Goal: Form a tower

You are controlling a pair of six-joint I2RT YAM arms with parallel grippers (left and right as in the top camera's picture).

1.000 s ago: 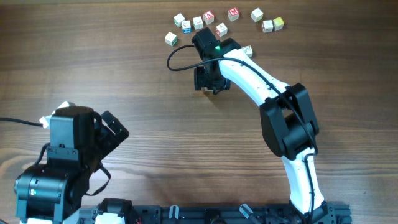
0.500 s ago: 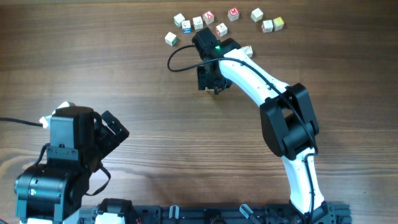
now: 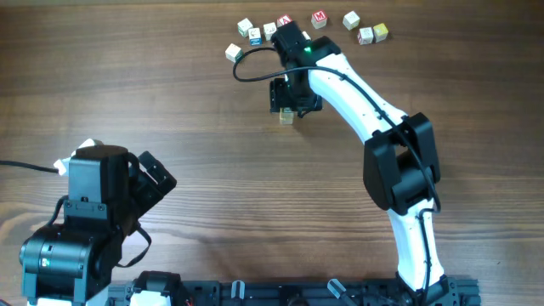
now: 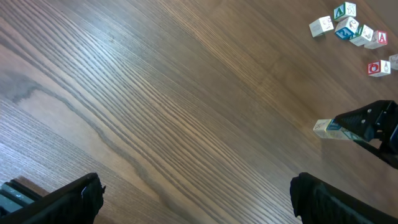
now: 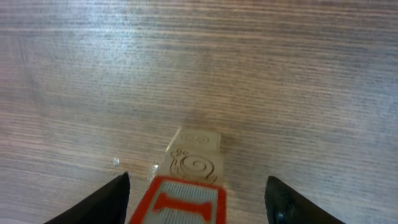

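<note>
Overhead: the right arm (image 3: pixel 374 102) runs from the lower right of the frame up to upper centre. The right gripper (image 5: pixel 196 180) hangs directly over the tower (image 3: pixel 286 117). The tower stands on the wooden table (image 3: pixel 170 93) at upper centre, just below the black gripper housing. From this view only a yellowish part of it shows past the housing.

Right wrist view: looks straight down the stack.
- The top face, at bottom centre of the frame, has a red border and a red mark.
- The cube under it shows an engraved snail.
- The dark fingers (image 5: pixel 109 202) sit one on each side of the top cube. A strip of table grain is visible between each finger and the cube.
- Claw is apart and does not touch the stack.

Left wrist view: the tower appears at the right edge, pale with a blue mark. The right gripper's black fingers are just beside it.
- The left gripper (image 4: pixel 194 183) shows its fingers in the two bottom corners, spread wide, with only table grain between them.
- In the overhead view the left arm (image 3: pixel 93 212) sits at lower left, well apart from the tower.

Loose letter cubes (image 3: pixel 270 31) lie in a rough row along the top edge of the overhead frame. They sit above the tower and apart from it. Red, blue and green marks are visible on some of them.
</note>
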